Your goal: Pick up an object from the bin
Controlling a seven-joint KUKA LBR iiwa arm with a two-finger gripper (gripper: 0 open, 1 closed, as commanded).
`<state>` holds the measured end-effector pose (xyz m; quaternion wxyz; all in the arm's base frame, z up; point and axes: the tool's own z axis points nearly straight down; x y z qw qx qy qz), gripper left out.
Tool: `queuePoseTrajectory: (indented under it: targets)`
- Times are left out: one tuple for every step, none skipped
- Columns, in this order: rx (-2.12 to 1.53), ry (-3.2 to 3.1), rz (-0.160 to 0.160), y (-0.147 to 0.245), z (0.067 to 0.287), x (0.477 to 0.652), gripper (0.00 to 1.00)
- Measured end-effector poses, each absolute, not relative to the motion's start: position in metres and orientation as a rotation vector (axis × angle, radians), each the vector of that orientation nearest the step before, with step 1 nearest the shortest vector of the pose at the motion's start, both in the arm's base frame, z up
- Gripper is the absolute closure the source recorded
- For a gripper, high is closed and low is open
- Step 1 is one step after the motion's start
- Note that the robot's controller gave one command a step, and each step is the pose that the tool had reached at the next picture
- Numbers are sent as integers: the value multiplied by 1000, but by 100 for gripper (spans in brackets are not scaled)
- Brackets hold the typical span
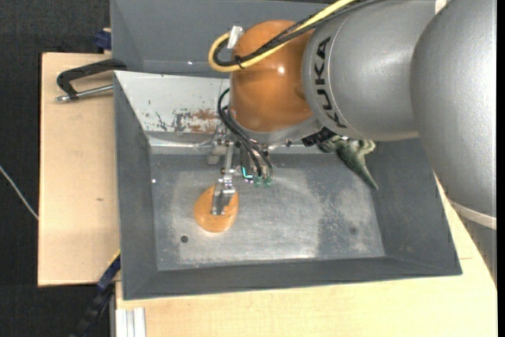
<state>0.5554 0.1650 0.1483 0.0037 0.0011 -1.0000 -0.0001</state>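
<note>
Grey bin floor open rightward — fingers over orange oval, left-centre, spread unclear

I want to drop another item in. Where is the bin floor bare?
Bare floor stretches right of the flat orange oval piece to the grey metal bin's right wall, below the green pointed thing. A narrower strip runs along the left wall. Crowded at the gripper, over that piece.

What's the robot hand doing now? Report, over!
Gripper low over the orange oval lump, left of middle in the bin. Green thing apart, under the arm. Nothing in the way.
</note>
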Motion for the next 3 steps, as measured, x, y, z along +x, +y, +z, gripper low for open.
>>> queuePoseTrajectory:
  targets:
    - [1336, -2849, -1, 131, 73, 559, 0]
    - [1337, -2853, -4, 133, 75, 560, 100]
    - [1747, -2626, 6, 109, 234, 562, 100]
